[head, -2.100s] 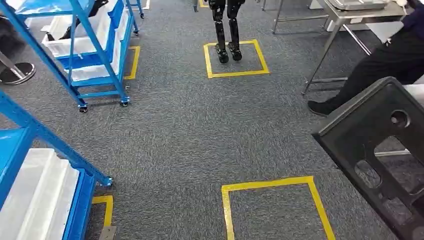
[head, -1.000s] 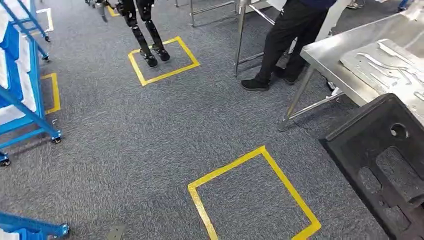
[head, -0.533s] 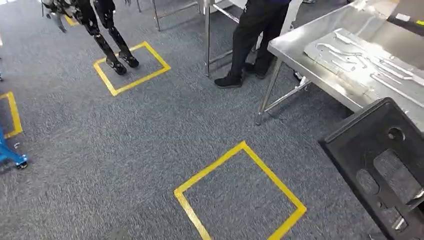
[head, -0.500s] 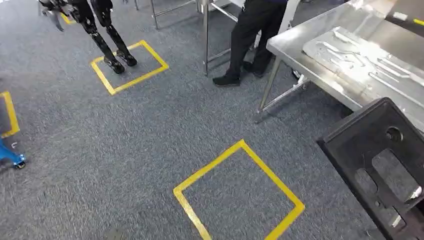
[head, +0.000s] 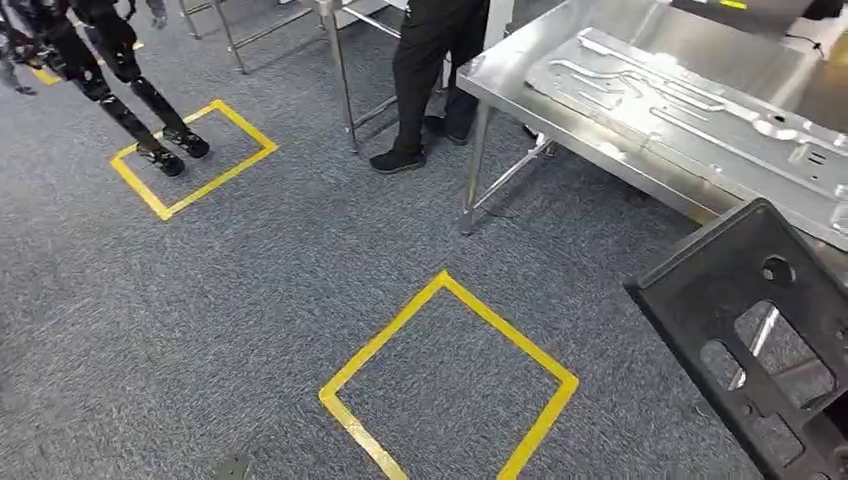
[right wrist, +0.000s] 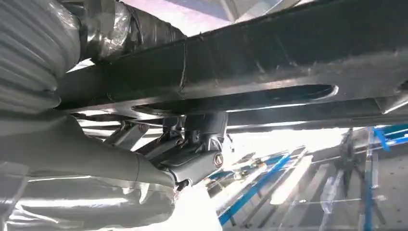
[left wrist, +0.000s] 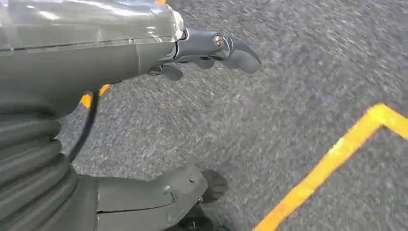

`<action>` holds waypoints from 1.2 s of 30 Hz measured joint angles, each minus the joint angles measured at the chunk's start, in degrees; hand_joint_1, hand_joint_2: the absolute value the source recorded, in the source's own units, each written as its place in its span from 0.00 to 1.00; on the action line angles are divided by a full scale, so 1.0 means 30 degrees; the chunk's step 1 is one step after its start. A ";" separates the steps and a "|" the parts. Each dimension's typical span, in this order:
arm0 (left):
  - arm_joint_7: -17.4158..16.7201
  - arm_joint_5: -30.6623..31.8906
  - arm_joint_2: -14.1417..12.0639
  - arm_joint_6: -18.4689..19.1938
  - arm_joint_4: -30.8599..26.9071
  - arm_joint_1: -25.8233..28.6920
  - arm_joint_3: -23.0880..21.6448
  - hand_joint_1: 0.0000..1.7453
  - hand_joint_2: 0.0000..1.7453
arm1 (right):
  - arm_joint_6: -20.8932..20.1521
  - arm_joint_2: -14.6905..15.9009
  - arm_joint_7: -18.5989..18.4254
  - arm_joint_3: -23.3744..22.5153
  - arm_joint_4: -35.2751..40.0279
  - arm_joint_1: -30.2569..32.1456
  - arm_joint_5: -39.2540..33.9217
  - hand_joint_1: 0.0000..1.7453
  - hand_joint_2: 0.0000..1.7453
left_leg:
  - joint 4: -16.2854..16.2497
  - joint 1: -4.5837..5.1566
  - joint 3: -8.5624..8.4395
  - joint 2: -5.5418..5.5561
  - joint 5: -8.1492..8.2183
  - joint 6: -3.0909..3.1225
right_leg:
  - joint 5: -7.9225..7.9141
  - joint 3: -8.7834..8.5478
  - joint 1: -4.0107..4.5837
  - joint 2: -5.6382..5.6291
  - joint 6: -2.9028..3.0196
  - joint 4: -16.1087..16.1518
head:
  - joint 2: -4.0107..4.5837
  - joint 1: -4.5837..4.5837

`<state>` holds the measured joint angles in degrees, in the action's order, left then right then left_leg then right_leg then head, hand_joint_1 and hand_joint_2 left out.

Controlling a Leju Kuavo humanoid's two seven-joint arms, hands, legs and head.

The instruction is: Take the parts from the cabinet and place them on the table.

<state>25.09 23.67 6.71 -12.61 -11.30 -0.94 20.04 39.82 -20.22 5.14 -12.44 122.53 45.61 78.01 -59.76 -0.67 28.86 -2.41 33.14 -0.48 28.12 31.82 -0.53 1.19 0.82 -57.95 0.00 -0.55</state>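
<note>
In right hand [right wrist: 192, 149]: gripped flat black slotted part [head: 760, 330]; left hand [left wrist: 192, 110] empty, spread.

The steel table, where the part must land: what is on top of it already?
A flat embossed metal sheet lies on the steel table. The black part covers its near right edge.
</note>
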 joint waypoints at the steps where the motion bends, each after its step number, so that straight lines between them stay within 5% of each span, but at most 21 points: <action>1: -0.0007 0.0000 0.0000 0.0058 0.0007 0.0026 0.0000 0.00 1.00 | -0.0022 -0.0007 0.0007 0.0000 -0.0007 -0.0029 0.0000 1.00 1.00 | -0.1367 -0.0002 0.0647 0.0465 0.0793 -0.0025 | -0.0023 0.0043 -0.0002 -0.0182 0.0080 -0.0007 | 0.0000 0.0007; 3: -0.0015 0.0051 0.0000 0.0226 0.0007 0.0149 0.0000 0.00 1.00 | -0.0044 -0.0007 -0.0022 0.0000 -0.0066 -0.0097 0.0271 1.00 1.00 | -0.4308 -0.0007 0.2097 0.0673 0.1944 -0.0096 | -0.0021 0.0078 0.0026 -0.0497 0.0165 -0.0034 | 0.0000 0.0007; 4: -0.0015 0.0110 0.0000 0.0321 0.0007 0.0198 0.0000 0.00 1.00 | -0.0029 -0.0007 -0.0253 -0.0015 -0.0109 -0.0113 0.0891 1.00 1.00 | -0.5139 -0.0008 0.2579 0.0676 0.1974 -0.0113 | -0.0015 0.0077 0.0032 -0.0707 0.0172 -0.0076 | 0.0000 0.0007; 6: 0.0007 0.0197 -0.0015 0.0503 0.0007 0.0205 0.0007 0.00 1.00 | -0.0051 0.0000 -0.0538 -0.0015 -0.0146 -0.0097 0.2176 1.00 1.00 | -0.3864 -0.0010 0.2216 0.0676 0.0581 -0.0075 | 0.0120 0.0026 0.0022 -0.1022 0.0191 -0.0175 | 0.0000 0.0007; 8: 0.0036 0.0255 -0.0058 0.0568 0.0007 0.0176 0.0007 0.00 1.00 | -0.0051 0.0000 -0.0612 -0.0015 -0.0146 -0.0100 0.2593 1.00 1.00 | -0.0525 -0.0011 0.0756 0.0788 -0.1126 0.0107 | 0.0289 -0.0083 0.0013 -0.1198 0.0055 -0.0286 | 0.0000 0.0007; 9: 0.0036 0.0284 -0.0073 0.0583 0.0007 0.0170 0.0007 0.00 1.00 | -0.0051 -0.0007 -0.0656 -0.0015 -0.0153 -0.0112 0.2667 1.00 1.00 | 0.0295 0.0026 0.0377 0.1015 -0.0855 0.0249 | 0.0372 -0.0085 0.0092 -0.1242 -0.0070 -0.0361 | 0.0000 0.0007; 12: 0.0051 0.0372 -0.0073 0.0619 0.0007 0.0135 0.0007 0.00 1.00 | -0.0066 0.0000 -0.0583 -0.0015 -0.0175 -0.0125 0.2827 1.00 1.00 | 0.0610 0.0088 0.0413 0.0934 -0.0900 0.0613 | 0.0187 -0.0070 0.0132 -0.1322 -0.0513 -0.0547 | 0.0000 -0.0015; 14: 0.0051 0.0394 -0.0058 0.0656 0.0007 0.0137 0.0015 0.00 1.00 | -0.0117 0.0000 -0.0473 -0.0015 -0.0211 -0.0165 0.2798 1.00 1.00 | 0.0751 -0.0022 0.0072 0.0860 -0.0991 0.0879 | 0.0335 -0.0060 0.0092 -0.1235 -0.0600 -0.0702 | 0.0000 0.0000; 16: 0.0058 0.0451 -0.0131 0.0699 0.0007 0.0143 0.0036 0.00 1.00 | -0.0175 0.0000 -0.0241 -0.0015 -0.0240 -0.0258 0.2704 1.00 1.00 | 0.0769 -0.0019 -0.0046 0.0791 -0.0927 0.1002 | 0.1381 0.0727 0.0065 -0.0684 -0.0776 -0.2314 | 0.0000 -0.0022; 19: 0.0058 0.0459 -0.0153 0.0772 0.0007 0.0221 0.0051 0.00 1.00 | -0.0233 0.0000 -0.0044 0.0007 -0.0335 -0.0364 0.2609 1.00 1.00 | 0.0754 0.0055 -0.0148 0.0622 -0.0752 0.1045 | 0.2911 0.3063 -0.0027 -0.0555 -0.0844 -0.6138 | 0.0000 -0.0022; 21: 0.0058 0.0466 -0.0153 0.0772 0.0007 0.0248 0.0051 0.00 1.00 | -0.0240 0.0000 -0.0036 0.0007 -0.0408 -0.0387 0.2528 1.00 1.00 | 0.0754 0.0054 -0.0431 0.0604 -0.0524 0.0989 | 0.1801 0.3015 -0.0054 -0.0506 -0.0842 -0.5302 | 0.0000 -0.0022; 23: 0.0058 0.0510 -0.0153 0.0772 0.0007 0.0236 0.0051 0.00 1.00 | -0.0240 0.0000 -0.0022 0.0007 -0.0430 -0.0387 0.2528 1.00 1.00 | 0.0760 0.0059 -0.0908 0.0595 -0.0192 0.0890 | -0.0380 0.1634 -0.0046 -0.0442 -0.0716 -0.1990 | 0.0000 -0.0029; 24: 0.0058 0.0510 -0.0153 0.0772 0.0015 0.0288 0.0051 0.00 1.00 | -0.0240 0.0007 -0.0015 0.0007 -0.0444 -0.0448 0.2521 1.00 1.00 | 0.0807 0.0029 -0.0954 0.0563 -0.0048 0.0853 | -0.0523 0.1225 0.0021 -0.0290 -0.0551 -0.1149 | 0.0000 -0.0023; 25: 0.0058 0.0517 -0.0153 0.0786 0.0022 0.0229 0.0051 0.00 1.00 | -0.0255 0.0007 -0.0014 0.0015 -0.0503 -0.0471 0.2514 1.00 1.00 | 0.0796 0.0046 -0.1072 0.0555 0.0013 0.0728 | 0.0292 0.1487 0.0240 -0.0161 -0.0483 -0.1119 | 0.0000 -0.0020; 29: -0.0007 0.0583 -0.0160 0.0823 0.0022 0.0177 0.0066 0.00 1.00 | -0.0248 0.0000 0.0036 0.0022 -0.0517 -0.0470 0.2404 1.00 1.00 | 0.0510 0.0030 -0.1502 0.0492 0.0128 0.0258 | 0.0005 0.0717 0.0212 -0.0347 0.0084 -0.0645 | 0.0000 0.0014; 31: -0.0036 0.0663 -0.0160 0.0838 0.0022 0.0134 0.0066 0.00 1.00 | -0.0255 -0.0007 0.0124 0.0058 -0.0525 -0.0496 0.2404 1.00 1.00 | -0.1677 -0.0018 -0.0451 0.0658 0.0394 0.0184 | 0.0175 0.0164 0.0132 -0.0314 0.0361 -0.0343 | 0.0000 0.0022; 34: -0.0080 0.0765 -0.0182 0.0845 0.0022 0.0193 0.0124 0.00 1.00 | -0.0299 -0.0007 0.0139 0.0124 -0.0568 -0.0525 0.2376 1.00 1.00 | -0.5042 -0.0023 0.2111 0.0672 0.2202 0.0015 | 0.0562 -0.0219 0.0119 -0.0487 0.0442 -0.0319 | 0.0000 0.0022; 35: -0.0124 0.0772 -0.0197 0.0845 0.0022 0.0251 0.0160 0.00 1.00 | -0.0306 -0.0007 0.0139 0.0153 -0.0576 -0.0523 0.2346 1.00 1.00 | -0.5250 -0.0022 0.2586 0.0672 0.2333 0.0013 | 0.0721 -0.0422 0.0117 -0.0580 0.0419 -0.0319 | 0.0000 0.0037; 36: -0.0131 0.0780 -0.0219 0.0845 0.0022 0.0298 0.0168 0.00 1.00 | -0.0313 -0.0007 0.0139 0.0167 -0.0583 -0.0525 0.2346 1.00 1.00 | -0.4723 -0.0022 0.2735 0.0672 0.1906 -0.0007 | 0.0919 -0.0707 0.0110 -0.0663 0.0384 -0.0319 | 0.0000 0.0029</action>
<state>24.70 26.01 6.05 -10.08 -11.23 -0.05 20.55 38.88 -20.24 5.55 -11.94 120.78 44.04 85.05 -73.92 -0.74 37.06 -0.39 38.86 -0.50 30.88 29.70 -0.20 -0.80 1.97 -58.91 0.00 -0.46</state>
